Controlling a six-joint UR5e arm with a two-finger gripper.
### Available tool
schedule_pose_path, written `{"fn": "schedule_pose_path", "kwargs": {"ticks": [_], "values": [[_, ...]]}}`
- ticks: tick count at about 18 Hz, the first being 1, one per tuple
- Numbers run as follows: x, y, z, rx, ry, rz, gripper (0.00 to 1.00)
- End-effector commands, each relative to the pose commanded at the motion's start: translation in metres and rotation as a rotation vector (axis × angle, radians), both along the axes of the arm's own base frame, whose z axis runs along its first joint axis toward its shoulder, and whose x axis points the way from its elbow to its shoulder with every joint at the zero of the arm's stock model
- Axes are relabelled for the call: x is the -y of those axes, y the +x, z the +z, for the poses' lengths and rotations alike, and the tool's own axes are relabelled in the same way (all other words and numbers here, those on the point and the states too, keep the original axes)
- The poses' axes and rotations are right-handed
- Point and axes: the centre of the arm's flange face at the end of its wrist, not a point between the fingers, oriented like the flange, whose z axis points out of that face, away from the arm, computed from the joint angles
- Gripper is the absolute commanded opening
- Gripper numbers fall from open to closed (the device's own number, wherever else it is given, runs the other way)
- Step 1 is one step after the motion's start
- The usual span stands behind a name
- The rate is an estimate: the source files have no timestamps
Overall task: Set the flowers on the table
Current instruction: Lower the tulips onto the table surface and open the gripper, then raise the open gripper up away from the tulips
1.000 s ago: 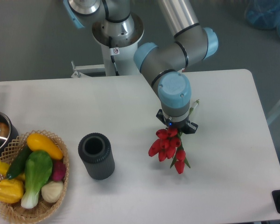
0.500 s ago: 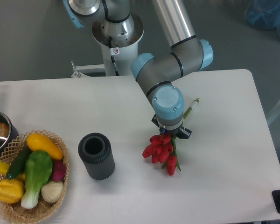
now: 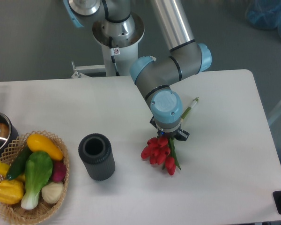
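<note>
While the jaws (image 3: 168, 134) hide under the wrist, grip unreadable, the flowers (image 3: 158, 152) seem low over the bench (image 3: 225, 154), release pending.

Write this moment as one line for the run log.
phase: placing | end effector: over flowers, grip hidden | flowers: on or near table, right of dark cylinder

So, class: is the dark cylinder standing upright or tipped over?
Upright. The dark cylinder stands on its base on the table, with its round open mouth facing up toward the camera.
</note>
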Motion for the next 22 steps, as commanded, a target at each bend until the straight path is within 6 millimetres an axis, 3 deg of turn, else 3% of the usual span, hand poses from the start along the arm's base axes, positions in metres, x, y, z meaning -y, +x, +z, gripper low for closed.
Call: {"fn": "schedule_pose_path", "kwargs": {"ticks": [3, 4, 6, 7, 12, 16, 18, 20, 22], "values": [[-0.001, -0.001, -0.001, 0.001, 0.001, 0.0, 0.5], [0.0, -0.001, -0.001, 0.0, 0.004, 0.0, 0.73], [-0.003, -0.005, 0.004, -0.015, 0.012, 0.0, 0.85], [-0.001, -0.006, 0.01, -0.026, 0.021, 0.002, 1.0], [0.012, -0.02, 0.056, -0.079, 0.128, 0.044, 1.0], [0.026, -0.044, 0.139, -0.117, 0.463, 0.205, 1.0], [0.026, -0.045, 0.168, -0.112, 0.576, 0.227, 1.0], [0.035, -0.053, 0.185, -0.139, 0.6, 0.23, 1.0], [0.036, -0.049, 0.204, -0.175, 0.606, 0.205, 1.0]]}}
